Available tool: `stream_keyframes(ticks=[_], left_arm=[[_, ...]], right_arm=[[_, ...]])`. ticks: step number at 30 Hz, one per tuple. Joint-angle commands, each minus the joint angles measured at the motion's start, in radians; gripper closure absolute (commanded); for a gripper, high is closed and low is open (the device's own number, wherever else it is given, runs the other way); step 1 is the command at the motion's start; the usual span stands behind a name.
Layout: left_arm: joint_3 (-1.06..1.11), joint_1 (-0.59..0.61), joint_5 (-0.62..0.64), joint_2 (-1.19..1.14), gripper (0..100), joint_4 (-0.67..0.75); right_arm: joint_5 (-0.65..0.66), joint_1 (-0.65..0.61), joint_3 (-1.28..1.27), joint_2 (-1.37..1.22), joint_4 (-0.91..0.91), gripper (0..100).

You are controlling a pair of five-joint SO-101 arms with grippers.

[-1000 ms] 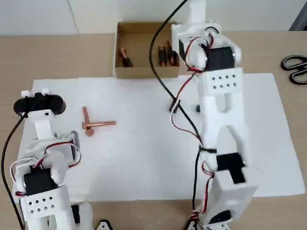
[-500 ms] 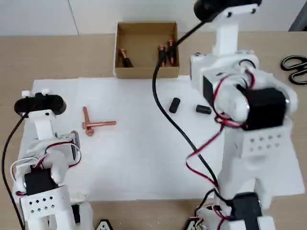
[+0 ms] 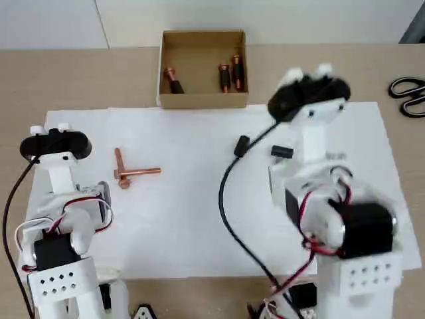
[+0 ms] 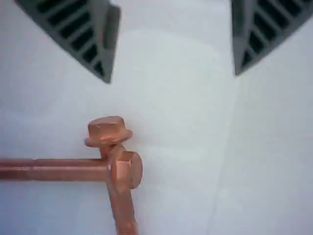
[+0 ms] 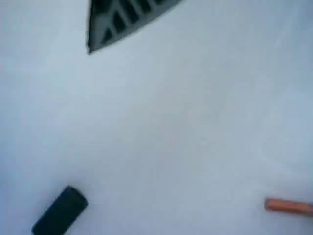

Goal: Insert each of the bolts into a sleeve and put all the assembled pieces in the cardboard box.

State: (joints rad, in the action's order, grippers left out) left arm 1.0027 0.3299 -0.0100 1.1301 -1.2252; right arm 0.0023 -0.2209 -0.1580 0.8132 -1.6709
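Observation:
Two copper bolts (image 3: 119,164) (image 3: 141,172) lie crossed at their heads on the white sheet (image 3: 199,219), left of centre. My left gripper (image 4: 171,49) hangs open just above them, beside the bolt heads (image 4: 108,131). Two black sleeves (image 3: 242,145) (image 3: 281,151) lie right of centre, close to my right arm (image 3: 309,100), which is drawn back over the sheet. One dark finger (image 5: 127,19) of the right gripper has a free tip, so it is open and empty, with a sleeve (image 5: 61,210) and a bolt tip (image 5: 288,205) below. The cardboard box (image 3: 161,66) at the back holds three assembled pieces (image 3: 172,80) (image 3: 224,76) (image 3: 236,72).
Scissors (image 3: 408,93) lie on the wooden table at the far right, off the sheet. The right arm's black cable (image 3: 226,193) loops across the middle of the sheet. Open sheet lies between the bolts and the sleeves.
The right arm has drawn back from over the cardboard box toward the near side, uncovering both sleeves. The left arm and the bolts have not moved.

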Motion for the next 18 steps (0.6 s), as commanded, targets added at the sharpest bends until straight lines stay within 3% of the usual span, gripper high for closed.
stream_keyframes(ticks=[1, 6, 8, 14, 18], left_arm=[[-0.002, 0.003, 0.000, 0.012, 85, -0.003], [-0.002, 0.003, 0.000, 0.012, 85, -0.003], [-0.001, 0.003, 0.000, 0.012, 85, -0.003], [-0.001, 0.003, 0.000, 0.012, 85, -0.003], [-0.001, 0.003, 0.000, 0.012, 85, -0.003]], right_arm=[[0.012, 0.007, -0.239, 0.214, 0.048, 73.5], [0.006, 0.097, -0.519, 0.437, 0.332, 73.5], [0.012, 0.168, -0.542, 0.440, 0.355, 73.5], [0.014, 0.357, -0.483, 0.196, 0.371, 73.5], [0.014, 0.374, -0.305, -0.044, 0.349, 73.5]])
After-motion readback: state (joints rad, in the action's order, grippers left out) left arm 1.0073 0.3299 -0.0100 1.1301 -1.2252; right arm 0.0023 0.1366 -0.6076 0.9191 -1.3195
